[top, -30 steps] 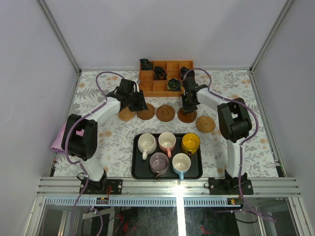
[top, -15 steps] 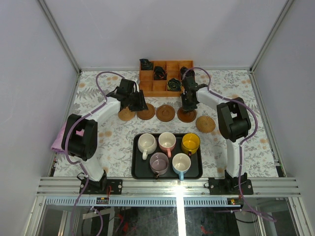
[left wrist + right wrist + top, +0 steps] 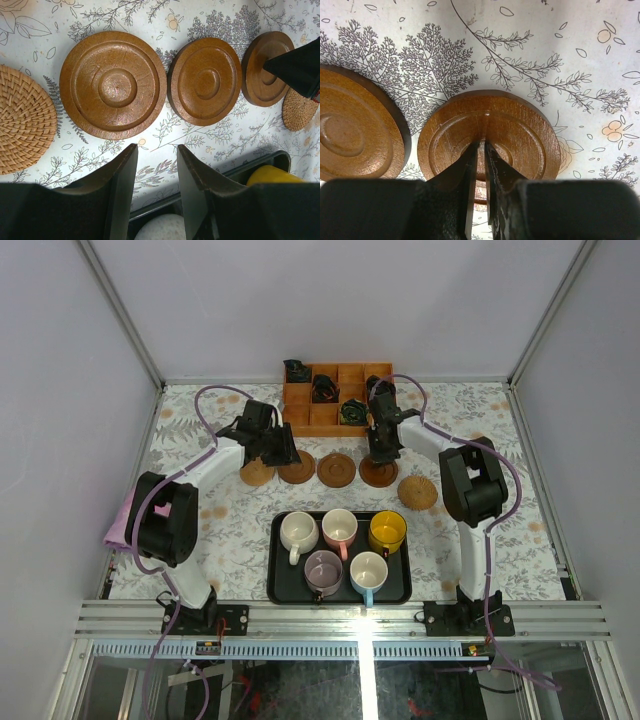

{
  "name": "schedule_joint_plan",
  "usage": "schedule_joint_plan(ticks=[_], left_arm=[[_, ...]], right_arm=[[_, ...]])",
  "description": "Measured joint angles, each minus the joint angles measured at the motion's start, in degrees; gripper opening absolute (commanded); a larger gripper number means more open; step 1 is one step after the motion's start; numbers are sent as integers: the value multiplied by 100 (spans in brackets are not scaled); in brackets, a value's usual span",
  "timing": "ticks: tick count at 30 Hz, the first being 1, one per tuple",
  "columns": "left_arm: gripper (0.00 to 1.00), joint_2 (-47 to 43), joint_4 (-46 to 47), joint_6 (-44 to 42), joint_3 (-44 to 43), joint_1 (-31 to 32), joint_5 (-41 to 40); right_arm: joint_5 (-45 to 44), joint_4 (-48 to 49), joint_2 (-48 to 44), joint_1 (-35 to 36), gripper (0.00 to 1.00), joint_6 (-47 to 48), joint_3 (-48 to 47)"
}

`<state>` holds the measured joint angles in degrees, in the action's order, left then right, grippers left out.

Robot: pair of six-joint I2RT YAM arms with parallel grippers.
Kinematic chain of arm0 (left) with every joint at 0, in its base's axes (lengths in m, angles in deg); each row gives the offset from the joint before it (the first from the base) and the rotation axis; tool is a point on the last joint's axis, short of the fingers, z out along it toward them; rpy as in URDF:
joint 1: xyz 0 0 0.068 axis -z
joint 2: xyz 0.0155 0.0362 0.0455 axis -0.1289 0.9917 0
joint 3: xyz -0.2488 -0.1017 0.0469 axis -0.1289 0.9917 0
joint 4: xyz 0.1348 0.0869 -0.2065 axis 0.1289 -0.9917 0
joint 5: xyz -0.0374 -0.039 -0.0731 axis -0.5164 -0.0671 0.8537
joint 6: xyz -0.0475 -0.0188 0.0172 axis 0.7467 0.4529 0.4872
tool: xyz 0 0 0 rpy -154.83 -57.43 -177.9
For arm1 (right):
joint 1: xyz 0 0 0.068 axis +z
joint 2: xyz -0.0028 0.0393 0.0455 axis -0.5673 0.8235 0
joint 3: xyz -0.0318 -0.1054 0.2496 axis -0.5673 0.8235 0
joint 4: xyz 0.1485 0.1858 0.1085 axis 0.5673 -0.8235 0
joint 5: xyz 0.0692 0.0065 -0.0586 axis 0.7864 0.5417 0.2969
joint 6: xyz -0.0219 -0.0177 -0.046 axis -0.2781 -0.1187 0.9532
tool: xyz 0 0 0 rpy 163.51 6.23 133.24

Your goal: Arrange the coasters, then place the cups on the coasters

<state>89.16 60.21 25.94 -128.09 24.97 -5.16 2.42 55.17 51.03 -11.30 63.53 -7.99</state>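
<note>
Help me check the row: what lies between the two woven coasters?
Three brown wooden coasters lie in a row there. The left wrist view shows them between one woven coaster and the other.

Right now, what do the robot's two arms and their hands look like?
Both the left arm and right arm have white links with bulky black joints, each trailed by a looping mauve cable. The left hand and right hand are black, with two flat, tapering fingers. No markings are legible.
</note>
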Motion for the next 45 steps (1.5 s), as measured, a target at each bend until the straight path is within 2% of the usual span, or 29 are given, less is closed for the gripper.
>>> schedule_joint_plan(ticks=[10, 12, 16, 20, 28, 30, 34, 36, 41, 45], left_arm=[[38, -39, 11, -83, 0, 0, -2], [38, -94, 42, -138, 0, -4, -2], [39, -304, 98, -278, 4, -4, -4], [39, -699, 352, -424, 216, -4, -24], [39, -1759, 1010, -487, 1233, -31, -249], [45, -2157, 1204, -507, 1552, -39, -385], [67, -3128, 1637, -627, 2131, -85, -807], [74, -3595, 1860, -682, 2367, -107, -1091], [80, -4301, 2103, -704, 2771, -310, -1838], [82, -4315, 2094, -621, 2892, -455, -2120]], right_arm=[[2, -66, -254, 0, 20, 9, 44], [-15, -85, -553, 0, 22, 9, 76], [-223, -31, -1320, -2, 34, -13, 258], [-605, 50, -2074, 0, 45, -57, 739], [-1259, 13, -3049, -111, 45, -306, 2507], [-1320, -7, -3211, -227, 45, -393, 2879], [-1397, 7, -3434, -437, 44, -533, 3274], [-1451, 42, -3493, -474, 44, -575, 3370], [-1436, 179, -3484, -474, 43, -640, 3469], [-1355, 310, -3344, -474, 42, -680, 3462]])
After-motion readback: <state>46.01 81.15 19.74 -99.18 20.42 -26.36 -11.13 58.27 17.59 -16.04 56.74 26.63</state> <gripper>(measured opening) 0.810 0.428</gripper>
